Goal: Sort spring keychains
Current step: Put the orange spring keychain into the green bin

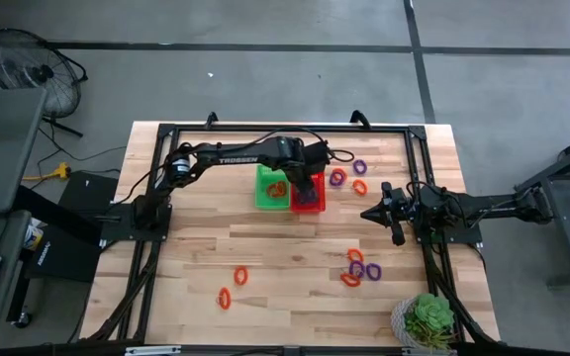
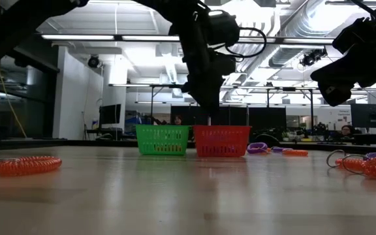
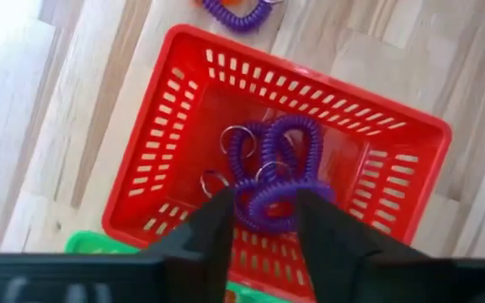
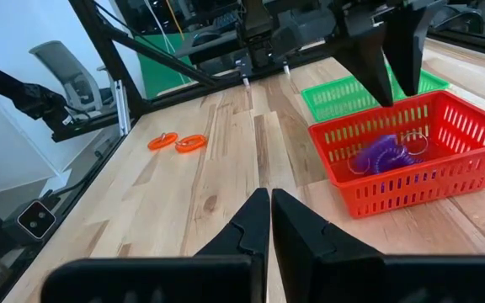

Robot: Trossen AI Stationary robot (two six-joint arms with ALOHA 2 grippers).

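— Left gripper [image 3: 259, 220] hangs over the red basket [image 3: 162, 126], fingers parted, nothing held; a purple keychain [image 3: 278, 181] lies inside.
— So that drop looks finished?
— I'd say so. Next it needs another loop; orange keychains [image 1: 232, 287] wait near the front. Right gripper [image 4: 270, 220] idles, closed.
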